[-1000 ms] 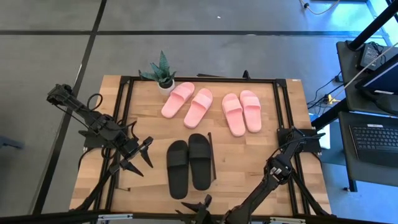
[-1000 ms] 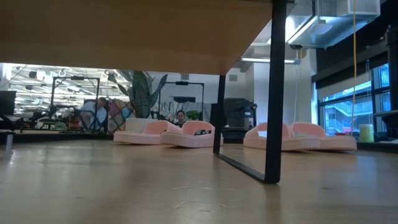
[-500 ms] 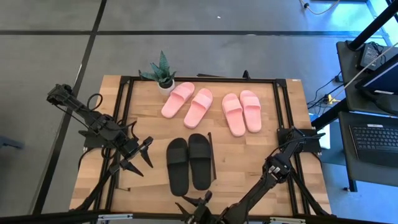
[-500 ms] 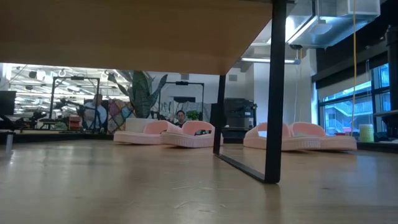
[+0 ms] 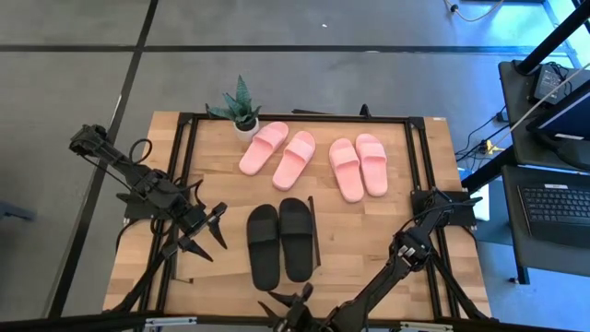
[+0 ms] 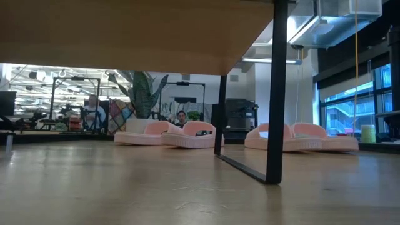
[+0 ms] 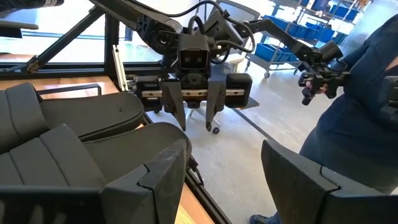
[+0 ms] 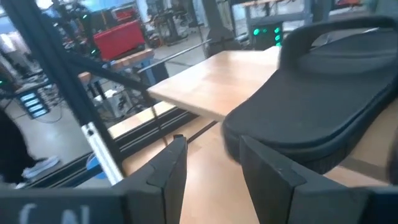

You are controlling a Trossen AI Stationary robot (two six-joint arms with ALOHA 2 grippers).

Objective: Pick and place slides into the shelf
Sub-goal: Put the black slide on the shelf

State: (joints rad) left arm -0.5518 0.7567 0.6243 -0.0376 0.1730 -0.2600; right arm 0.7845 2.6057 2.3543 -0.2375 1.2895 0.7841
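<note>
The 2 black slides (image 5: 279, 242) lie mid-frame on the shelf (image 5: 364, 226), left fingers (image 5: 210, 232) apart beside them, right fingers (image 5: 290, 305) apart at the bottom edge.

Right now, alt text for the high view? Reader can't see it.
Seen from above, a black pair of slides lies mid-table with two pink pairs behind it, beside a small potted plant. The left gripper waits, jaws open, left of the black pair; the right gripper sits at the near edge.
</note>
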